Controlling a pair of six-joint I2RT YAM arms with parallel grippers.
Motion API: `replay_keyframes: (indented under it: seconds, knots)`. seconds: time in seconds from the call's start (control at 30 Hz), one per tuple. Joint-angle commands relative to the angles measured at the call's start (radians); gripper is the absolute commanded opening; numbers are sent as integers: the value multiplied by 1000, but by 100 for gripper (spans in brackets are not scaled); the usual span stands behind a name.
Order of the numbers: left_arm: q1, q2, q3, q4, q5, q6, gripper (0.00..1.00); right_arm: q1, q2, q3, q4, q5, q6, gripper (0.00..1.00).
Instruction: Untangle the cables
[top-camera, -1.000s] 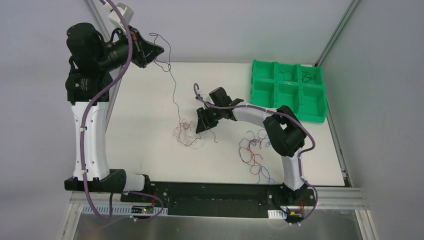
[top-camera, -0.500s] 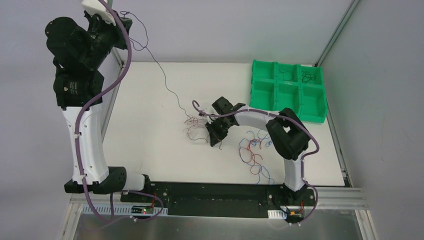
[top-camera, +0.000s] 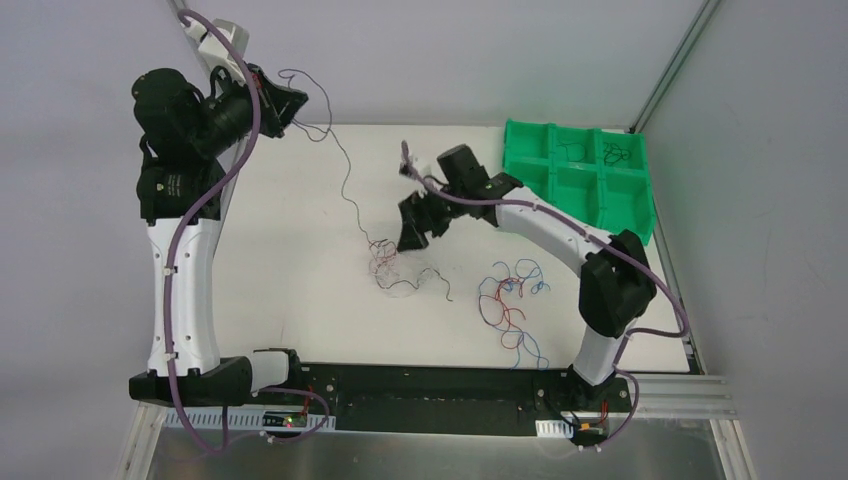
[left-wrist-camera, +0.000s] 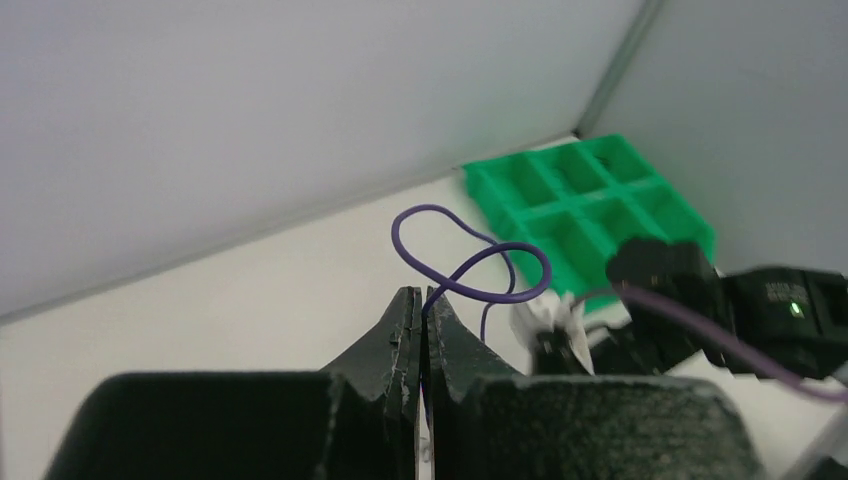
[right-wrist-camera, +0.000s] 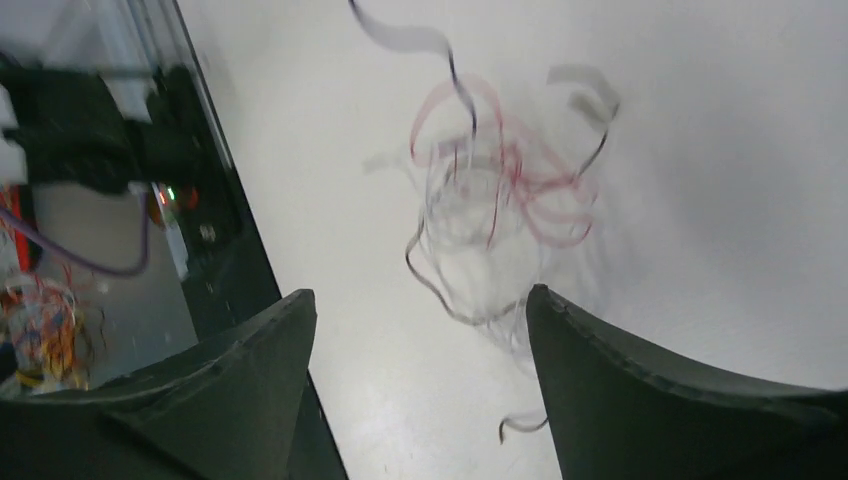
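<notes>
My left gripper (top-camera: 298, 103) is raised at the far left and shut on a thin purple wire (left-wrist-camera: 470, 262). That wire (top-camera: 345, 175) runs down from the gripper to a small tangle of red, black and whitish cables (top-camera: 390, 262) on the white table. My right gripper (top-camera: 415, 222) hangs open and empty just above and right of that tangle (right-wrist-camera: 500, 200). A second bunch of red and blue cables (top-camera: 508, 300) lies loose to the right.
A green bin with several compartments (top-camera: 580, 180) stands at the back right, with a few dark wires in its far compartments. The black base rail (top-camera: 420, 385) runs along the near edge. Grey walls close the back and right.
My right gripper has lifted away toward the far side, off the tangle, and stands open. My left gripper has swung back nearly to where it was, still holding the purple wire.
</notes>
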Motion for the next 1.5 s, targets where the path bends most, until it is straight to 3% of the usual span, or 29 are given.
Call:
replay_keyframes:
  seconds: [0.0, 0.2, 0.43, 0.6, 0.63, 0.7, 0.8, 0.83, 0.93, 1.03, 1.17, 1.27, 1.47]
  knots:
    - [1, -59, -141, 209, 247, -358, 0, -22, -106, 195, 262, -15, 205, 83]
    - [-6, -60, -239, 302, 326, -491, 0, -16, -45, 374, 418, 28, 333, 97]
    - [-28, -56, -289, 327, 362, -554, 0, 10, 38, 461, 431, 60, 207, 96]
    - [-29, -39, -322, 322, 346, -608, 0, 47, 69, 494, 479, 63, 132, 90]
    - [-29, -36, -329, 322, 344, -618, 0, 55, 68, 495, 487, 66, 110, 84]
    - [-30, -31, -341, 317, 338, -626, 0, 63, 60, 480, 509, 81, 84, 60]
    - [-19, -14, -329, 253, 310, -598, 0, 61, 30, 445, 529, 82, 78, 0]
    - [1, -3, -329, 231, 303, -591, 11, 55, 14, 425, 543, 83, 90, 0]
    - [98, 18, -394, 230, 317, -574, 58, 39, -24, 402, 571, 106, 157, 0]
    - [162, -32, -534, 246, 399, -317, 85, 24, -27, 424, 590, 167, 199, 0]
    - [150, -130, -732, 246, 445, -94, 95, 5, -3, 475, 587, 235, 228, 0]
    - [112, -155, -849, 246, 387, -15, 95, -6, 10, 478, 577, 279, 226, 0]
    - [-93, -100, -1038, 436, 280, -112, 92, -14, 22, 495, 569, 319, 229, 0]
